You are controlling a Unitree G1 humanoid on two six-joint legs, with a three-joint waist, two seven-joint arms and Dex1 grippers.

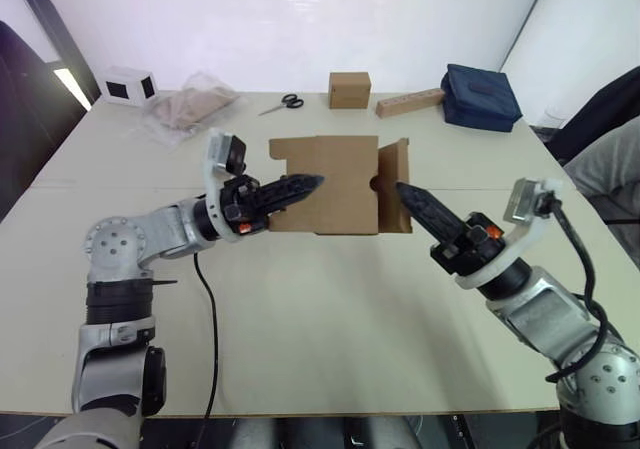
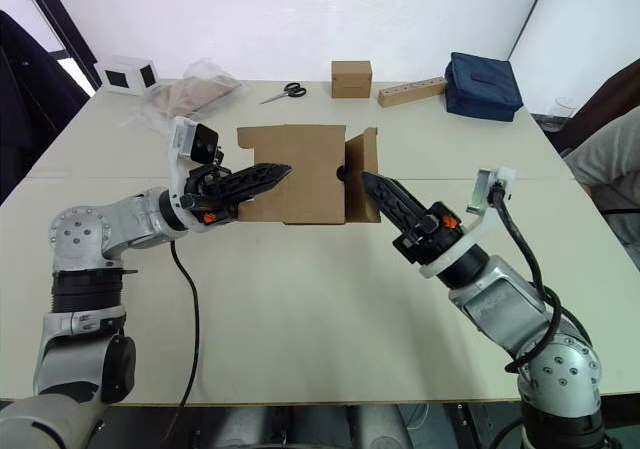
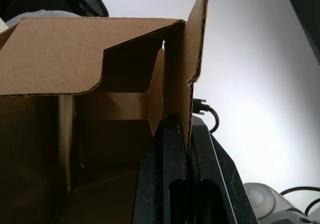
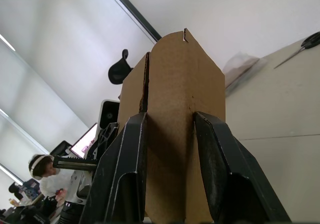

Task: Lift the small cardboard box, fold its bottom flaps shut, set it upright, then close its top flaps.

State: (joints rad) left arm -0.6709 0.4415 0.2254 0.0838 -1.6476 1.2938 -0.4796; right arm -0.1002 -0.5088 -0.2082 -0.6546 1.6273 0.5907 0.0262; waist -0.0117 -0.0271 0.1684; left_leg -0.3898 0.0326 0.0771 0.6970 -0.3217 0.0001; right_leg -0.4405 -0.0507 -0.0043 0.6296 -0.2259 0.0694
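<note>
The small cardboard box (image 1: 325,184) was at the middle of the pale surface (image 1: 330,319), held between the two arms. The left end effector (image 1: 312,182) pinched one cardboard wall edge between its fingers (image 3: 170,184), pressed close on either side of it. The right end effector (image 1: 402,189) had its fingers (image 4: 125,179) spread around a flap at the box's right end, one finger on each face. Farther back on the surface lay scissors (image 1: 283,103), a small closed cube box (image 1: 350,89), a long tan block (image 1: 409,103) and a dark blue pouch (image 1: 481,97).
</note>
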